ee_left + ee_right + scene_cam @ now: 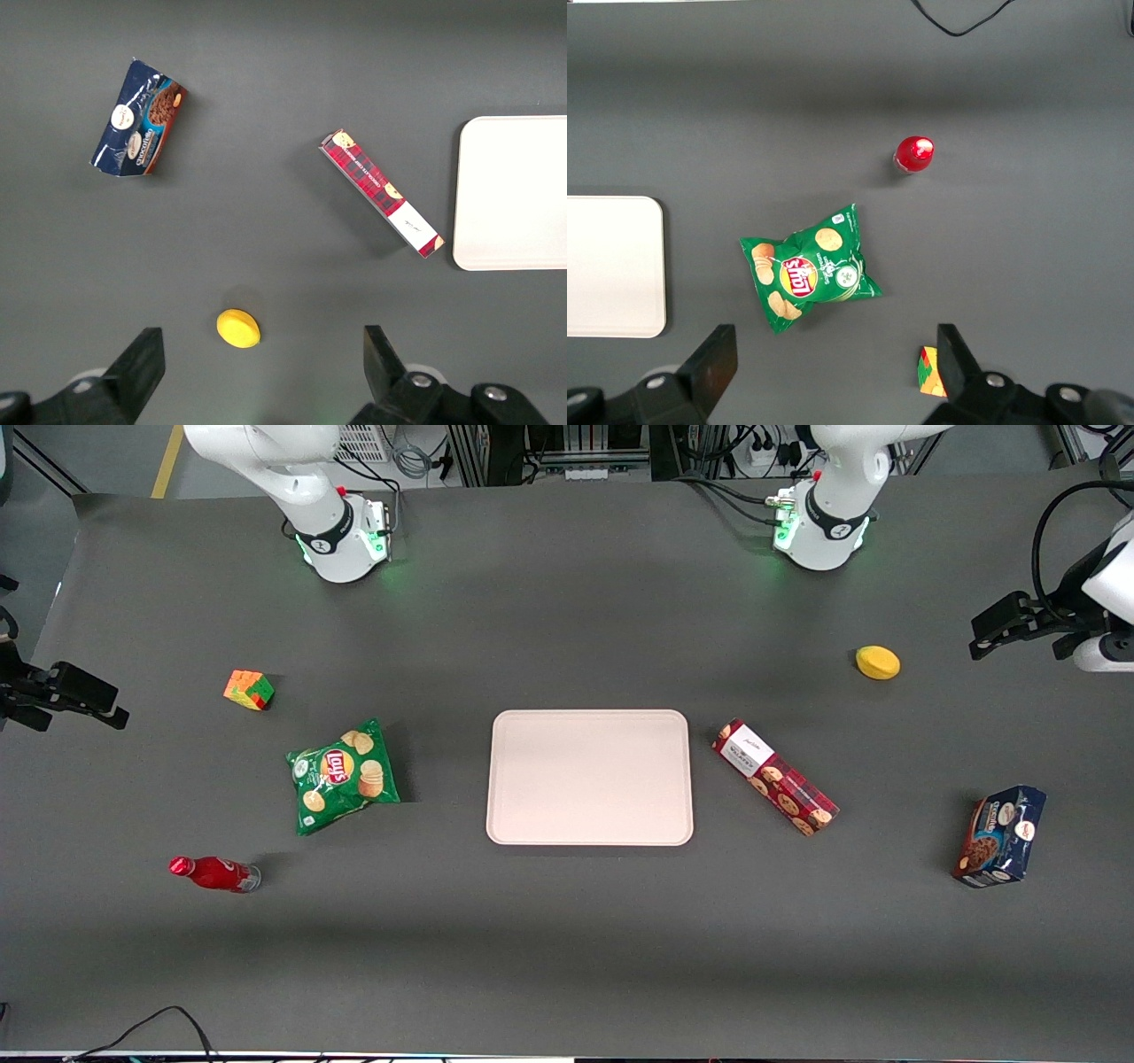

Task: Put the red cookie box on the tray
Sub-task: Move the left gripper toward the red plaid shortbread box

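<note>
Dark gray table (567, 939) is holding everything, and the gripper (264, 372) is hanging high above it at the working arm's end, with its two fingers (146, 359) spread wide apart and holding nothing. Below the gripper, the yellow lemon (238, 328) is sitting nearest, and the red cookie box (381, 193) is lying flat a bit farther off, slanted, just beside the tray (514, 257) but not touching it. Well away from the gripper, the blue cookie bag (135, 119) is lying on the table.
</note>
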Tool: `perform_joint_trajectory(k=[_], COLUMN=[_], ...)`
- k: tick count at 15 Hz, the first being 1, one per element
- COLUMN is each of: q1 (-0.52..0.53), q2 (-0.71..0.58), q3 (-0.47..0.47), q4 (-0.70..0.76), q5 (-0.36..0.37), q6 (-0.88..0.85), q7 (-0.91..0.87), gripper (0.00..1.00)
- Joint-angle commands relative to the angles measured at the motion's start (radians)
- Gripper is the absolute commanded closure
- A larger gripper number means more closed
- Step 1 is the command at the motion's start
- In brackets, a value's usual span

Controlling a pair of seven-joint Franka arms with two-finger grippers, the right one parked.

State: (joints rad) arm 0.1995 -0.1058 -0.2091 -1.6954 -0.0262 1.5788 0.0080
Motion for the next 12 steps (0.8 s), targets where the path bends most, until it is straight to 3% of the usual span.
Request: perform_joint_trajectory(k=[1,7,10,12], q1=[0.006,0.005,-0.006,-0.023], q2=[-0.005,-0.003,0.026,0.067], q3=[-0.001,-0.001,-0.010,-0.010], q4=[0.005,0.002,0.002,0.002], q5=[-0.012,-0.015,-0.029,-0.076], q6=[-0.010,-0.005,0.007,0.029], q7=[-0.005,-0.084,-0.289,-0.464], gripper=[0.00,0.00,0.00,0.00])
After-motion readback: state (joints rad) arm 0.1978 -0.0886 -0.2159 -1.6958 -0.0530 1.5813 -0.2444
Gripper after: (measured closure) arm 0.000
